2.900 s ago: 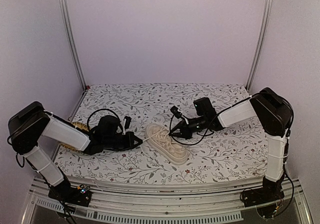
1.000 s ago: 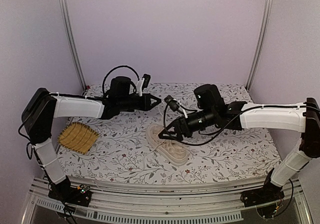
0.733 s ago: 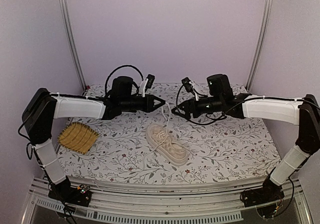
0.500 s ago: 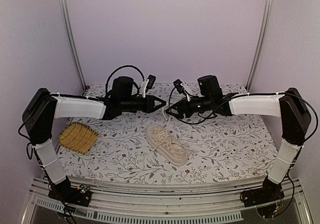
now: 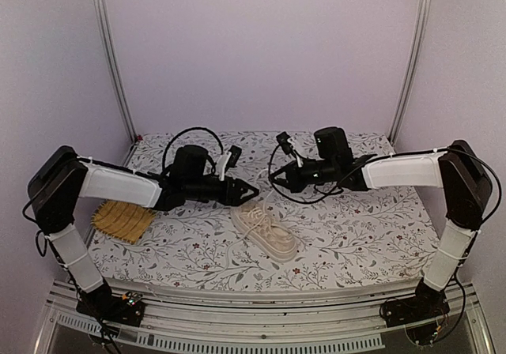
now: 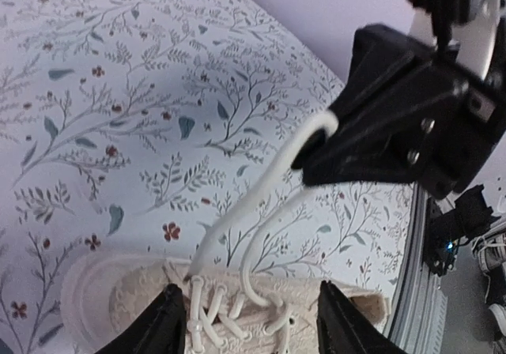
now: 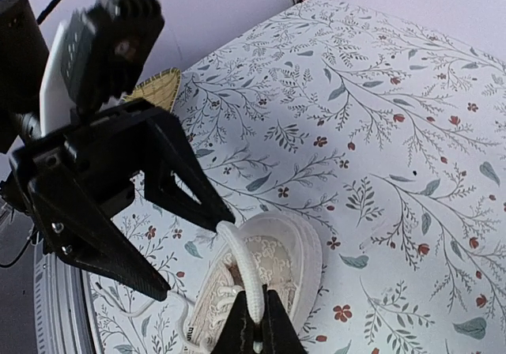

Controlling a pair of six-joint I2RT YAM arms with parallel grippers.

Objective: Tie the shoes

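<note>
One floral-printed table cover [image 5: 356,235]: the whole work surface is covered.
Cream low-top lace-up sneaker [image 5: 266,229]: set diagonally on its sole near the cover's middle; judged light, likely to be dragged if pulled hard.
Left gripper [image 5: 253,191]: fingers set apart, nothing gripped, just beside the sneaker's far end.
Right gripper [image 7: 254,326]: pinched together on the lace strand.
Pale lace strand [image 7: 245,279]: lifted off the eyelets; judged limp, slippery; best taken just below the pinch.

Cream sneaker [image 5: 266,231] with pale laces [image 7: 243,269], white cloth [image 5: 356,227] printed with grey-green sprigs and red flowers, yellow woven mat [image 5: 120,220].
</note>
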